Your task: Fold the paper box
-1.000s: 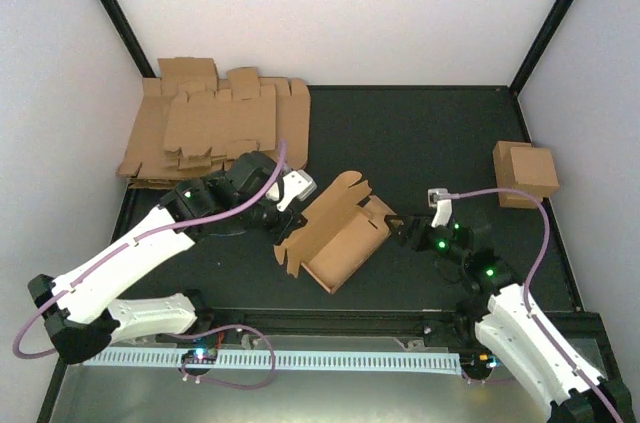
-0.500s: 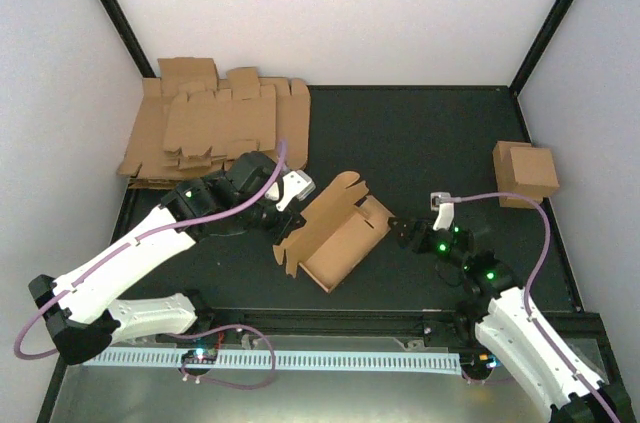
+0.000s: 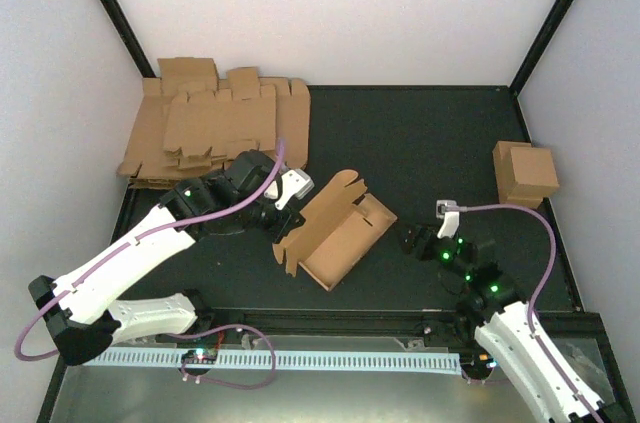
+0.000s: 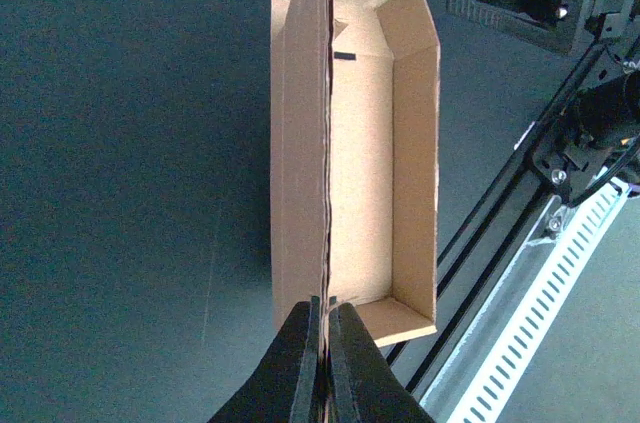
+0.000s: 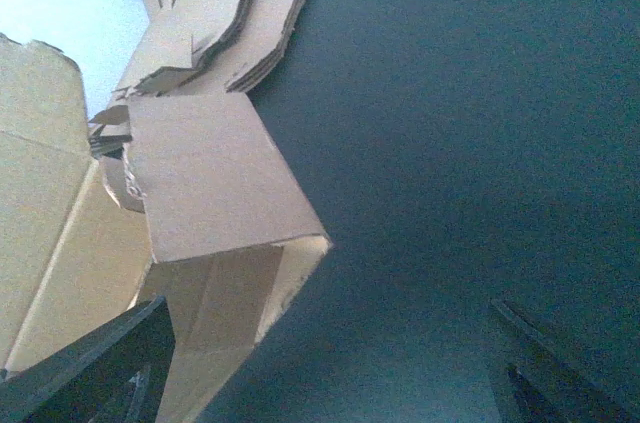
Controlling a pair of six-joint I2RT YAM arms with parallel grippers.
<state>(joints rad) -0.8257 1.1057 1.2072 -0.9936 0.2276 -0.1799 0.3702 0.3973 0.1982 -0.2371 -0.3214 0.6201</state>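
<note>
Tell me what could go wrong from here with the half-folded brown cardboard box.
The left gripper is pinching the half-folded brown cardboard box by one thin upright wall alone; a hard pull could crease or tear it. The right gripper stands open, clear of the box, so the end flap facing it is unsupported and may unfold.

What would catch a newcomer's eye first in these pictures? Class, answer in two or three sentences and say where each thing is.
Mid-table lies the half-folded paper box, one upright flap pinched in the shut left gripper. The right gripper hangs open just to the box's right. A pile of flat blanks fills the far left corner, and a closed box sits by the right edge.
</note>
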